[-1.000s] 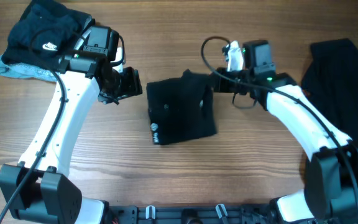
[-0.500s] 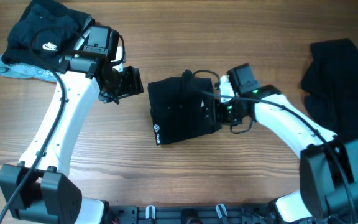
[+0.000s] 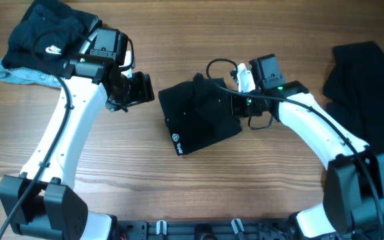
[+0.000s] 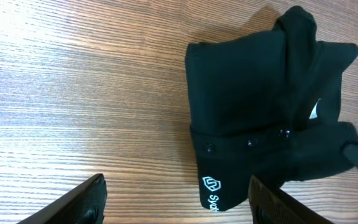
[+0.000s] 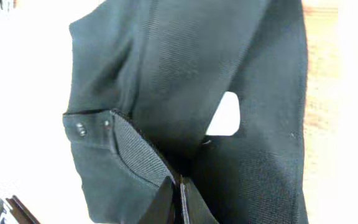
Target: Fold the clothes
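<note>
The folded black garment (image 3: 199, 117) lies mid-table (image 3: 179, 193), a bit skewed. It has a white logo (image 3: 176, 139) at its near-left corner and a row of snaps (image 4: 249, 142) across the middle. The right gripper (image 3: 235, 107) sits at the garment's right edge, jaws closed tight w/ tips down in a fabric fold — can't tell if any cloth is actually pinched between them. The left gripper (image 3: 141, 89) hovers just left of the garment, jaws wide apart, holding nothing, clear of the cloth.

Other clothes: two stacked far left, a swoosh piece (image 3: 45, 30) on top of a grey-blue piece (image 3: 15, 72). A loose black garment (image 3: 369, 73) lies far right, not yet folded.

Handling, my read: light, soft, limp knit w/ no stiffness, so it'll sag from any single pinch. Layers prob slide apart if only the top ply is pulled. Not fragile. The wood looks smooth, so the bundle should slide easily.

Best hold is at hem or corner edges where plies stack thick, e.g. the near-left corner, pinching thru all layers. One arm per corner should keep the fold square. Avoid the bunched hump (image 3: 199, 81) at the far edge — grabbing there likely undoes the fold.
</note>
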Robot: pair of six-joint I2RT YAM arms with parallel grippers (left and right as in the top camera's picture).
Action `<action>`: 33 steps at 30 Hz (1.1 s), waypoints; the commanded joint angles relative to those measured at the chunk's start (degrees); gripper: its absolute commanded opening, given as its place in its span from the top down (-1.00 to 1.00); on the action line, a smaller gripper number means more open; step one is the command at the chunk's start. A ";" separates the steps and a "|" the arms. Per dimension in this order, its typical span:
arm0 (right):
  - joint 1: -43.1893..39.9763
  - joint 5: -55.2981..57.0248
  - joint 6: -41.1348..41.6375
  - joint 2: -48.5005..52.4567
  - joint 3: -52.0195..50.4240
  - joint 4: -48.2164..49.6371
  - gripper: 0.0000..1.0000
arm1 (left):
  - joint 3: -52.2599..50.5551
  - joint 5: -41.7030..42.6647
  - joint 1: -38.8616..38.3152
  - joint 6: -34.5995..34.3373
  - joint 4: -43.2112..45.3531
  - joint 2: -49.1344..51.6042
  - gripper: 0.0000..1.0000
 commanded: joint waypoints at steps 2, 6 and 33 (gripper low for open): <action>0.09 6.82 -4.17 -1.11 1.11 -0.66 0.33 | -0.50 -0.35 0.17 0.98 0.74 0.55 -0.48; 0.09 19.15 0.96 -1.05 1.11 -3.78 -0.33 | -0.50 -0.35 0.17 0.98 0.70 0.55 -0.49; 7.69 -4.28 23.04 15.89 -2.67 7.98 0.32 | -27.98 32.83 -4.26 -12.79 47.58 18.29 -0.91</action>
